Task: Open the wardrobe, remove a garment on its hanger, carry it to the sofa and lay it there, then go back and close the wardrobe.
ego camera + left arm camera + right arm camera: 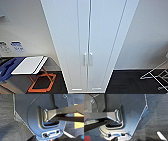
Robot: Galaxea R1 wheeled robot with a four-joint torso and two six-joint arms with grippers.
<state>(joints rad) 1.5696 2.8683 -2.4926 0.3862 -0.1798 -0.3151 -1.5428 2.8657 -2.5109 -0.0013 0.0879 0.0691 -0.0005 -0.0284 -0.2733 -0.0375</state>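
Faced the wardrobe (pixel 88 37) square on in the head view, filling the centre of frame; both doors shut, seam closed top to bottom. Judged task at its very start: nothing opened, garment, hanger and sofa not yet handled. All steps left. Noted dark carpet (pixel 130 80) beneath. Noted a folding stand with an orange frame (pixel 41 82) off to the left, bearing a white board (pixel 28 64); a white wire rack (pixel 156 75) off to the right, both well apart from the doors. Marked the two small vertical handles (pixel 88 59) side by side at the seam, untouched. Could not tell state of either pincer from the wrist views.
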